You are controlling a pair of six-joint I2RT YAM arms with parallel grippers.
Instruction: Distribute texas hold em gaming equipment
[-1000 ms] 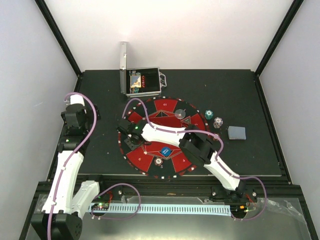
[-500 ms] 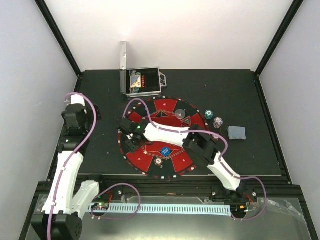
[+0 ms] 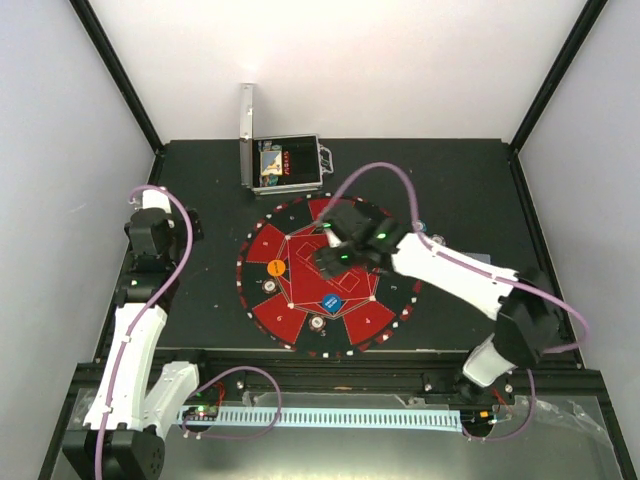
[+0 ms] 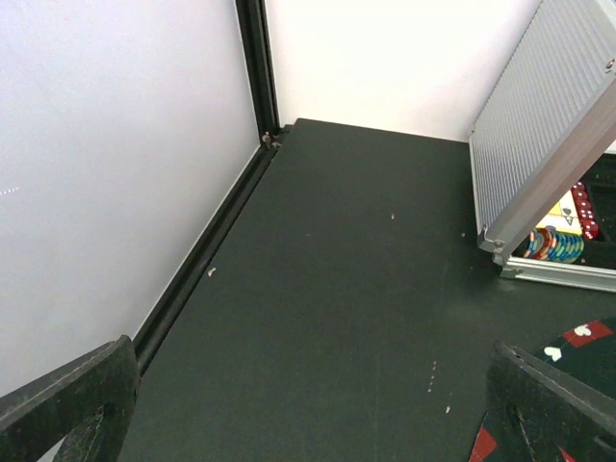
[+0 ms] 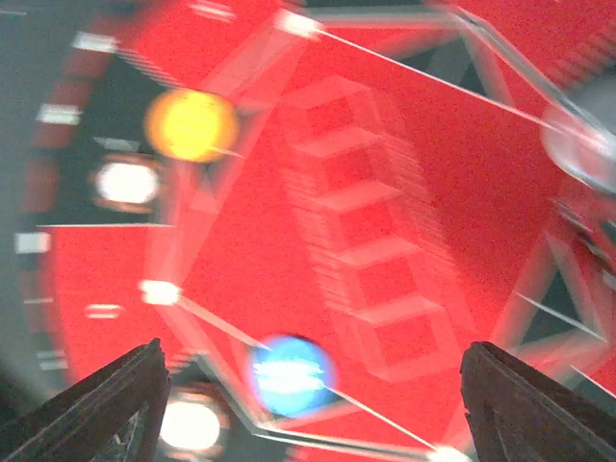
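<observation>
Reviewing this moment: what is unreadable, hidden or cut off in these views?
Right wrist view: motion blur smears everything; the label on the blue disc is unreadable.
Left wrist view: the silver case is cut off by the right edge, most contents out of frame.
Top view: the right arm covers part of the mat; the case's contents are too small to identify.

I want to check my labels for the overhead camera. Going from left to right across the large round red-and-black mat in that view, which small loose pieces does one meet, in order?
First the small orange round disc → then the small whitish round chip → then the small blue disc.
</observation>
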